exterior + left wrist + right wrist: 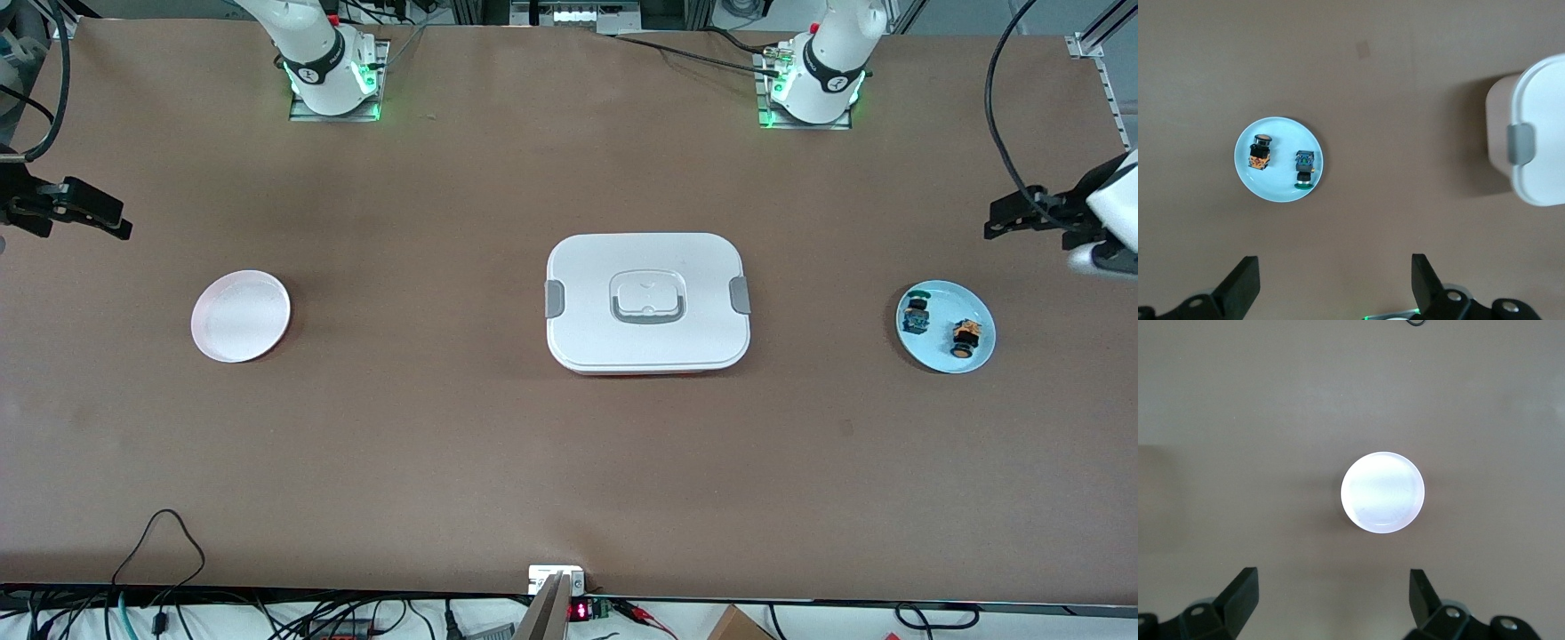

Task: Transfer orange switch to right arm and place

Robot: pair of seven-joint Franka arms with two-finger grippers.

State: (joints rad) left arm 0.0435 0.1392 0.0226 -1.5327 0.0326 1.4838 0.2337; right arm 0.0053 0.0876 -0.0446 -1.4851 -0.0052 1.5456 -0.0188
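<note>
The orange switch [965,338] lies on its side on the pale blue plate [973,307], at about four o'clock from the plate's middle and nearer the front camera than anything else on the plate. Just beside it on the same plate, at about nine o'clock, lies the blue-and-green switch [915,316]; the two are apart. The plate sits toward the left arm's end of the table.

The left gripper [1333,283] hangs in the air over bare table near that plate, fingers spread wide, holding nothing.

At mid-table stands the white lidded box [647,302], with grey clasps at three and nine o'clock and a grey handle recess in the lid.

Toward the right arm's end rests the white plate [241,316], with nothing on it. The right arm [311,44] waits, and the right gripper [1333,603] hangs over bare table near that plate, fingers also spread and empty.
</note>
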